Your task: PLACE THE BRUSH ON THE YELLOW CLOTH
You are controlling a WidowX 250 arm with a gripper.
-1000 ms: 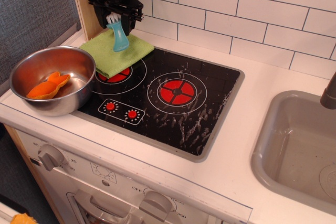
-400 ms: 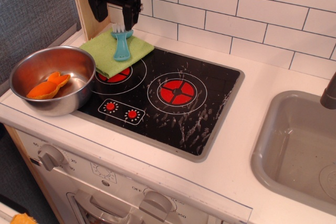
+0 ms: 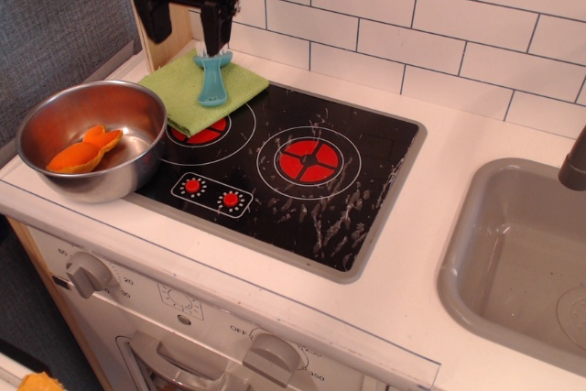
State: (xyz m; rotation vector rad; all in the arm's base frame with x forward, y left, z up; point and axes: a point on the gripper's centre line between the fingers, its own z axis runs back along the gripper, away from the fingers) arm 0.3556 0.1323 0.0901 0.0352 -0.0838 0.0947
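Note:
The light-blue brush (image 3: 212,81) lies on the yellow-green cloth (image 3: 188,98) at the back left, over the stove's corner. Its white bristles point to the wall and its handle points forward. My black gripper (image 3: 187,25) is open and empty, raised above the cloth's back edge. Its right finger (image 3: 217,29) stands just over the bristles; the left finger (image 3: 157,17) is well apart from it.
A steel bowl (image 3: 87,139) holding an orange piece (image 3: 84,150) sits at the left front of the stove. The black cooktop (image 3: 302,176) has two red burners. A grey sink (image 3: 522,263) is at the right. A tiled wall runs behind.
The gripper let go of the brush, opened wide and rose up and to the left. The brush now lies flat on the cloth.

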